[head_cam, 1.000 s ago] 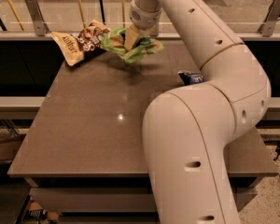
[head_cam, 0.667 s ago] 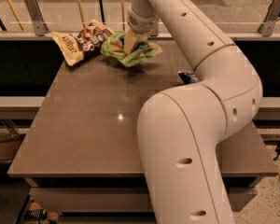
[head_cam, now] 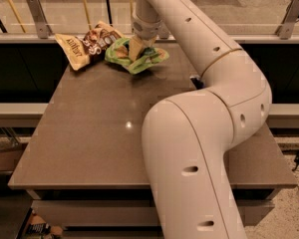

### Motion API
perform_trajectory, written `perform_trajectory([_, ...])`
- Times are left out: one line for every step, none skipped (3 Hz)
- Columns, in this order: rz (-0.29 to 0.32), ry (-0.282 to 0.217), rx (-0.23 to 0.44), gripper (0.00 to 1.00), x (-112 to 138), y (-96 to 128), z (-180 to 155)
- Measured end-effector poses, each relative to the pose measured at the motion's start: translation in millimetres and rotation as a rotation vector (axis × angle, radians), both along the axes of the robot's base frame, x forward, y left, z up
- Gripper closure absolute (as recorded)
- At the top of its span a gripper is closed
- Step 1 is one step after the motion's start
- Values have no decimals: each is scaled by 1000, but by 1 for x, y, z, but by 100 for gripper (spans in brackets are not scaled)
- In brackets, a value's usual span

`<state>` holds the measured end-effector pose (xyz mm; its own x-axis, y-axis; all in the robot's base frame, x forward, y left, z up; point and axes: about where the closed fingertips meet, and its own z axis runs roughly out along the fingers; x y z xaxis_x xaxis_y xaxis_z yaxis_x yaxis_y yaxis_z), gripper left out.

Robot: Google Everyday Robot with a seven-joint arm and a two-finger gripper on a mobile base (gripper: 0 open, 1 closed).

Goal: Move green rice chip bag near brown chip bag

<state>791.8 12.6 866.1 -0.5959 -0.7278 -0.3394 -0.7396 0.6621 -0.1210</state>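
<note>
The green rice chip bag (head_cam: 139, 59) is crumpled at the far middle of the table, right beside the brown chip bag (head_cam: 89, 43), which lies at the far left corner with its tan-yellow end pointing left. My gripper (head_cam: 136, 48) reaches down from above and is opening on the green rice chip bag, its tan fingers (head_cam: 134, 47) pressed into the bag's middle. The bag's left edge touches or nearly touches the brown bag.
My large white arm (head_cam: 204, 133) fills the right and front of the view and hides part of the brown table (head_cam: 89, 128). A small dark blue object (head_cam: 195, 80) peeks out beside the arm. A railing and glass run behind the table.
The gripper with the green bag has moved slightly left and down, closer to the brown bag; the arm has swung left with it.
</note>
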Motion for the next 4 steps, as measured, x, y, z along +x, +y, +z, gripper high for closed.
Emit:
perform_trajectory([2, -1, 1, 59, 2, 2, -3])
perform_trajectory([3, -2, 3, 35, 4, 4, -7])
perform_trajectory([5, -2, 3, 12, 6, 6, -11])
perform_trajectory([6, -2, 4, 0, 7, 8, -14])
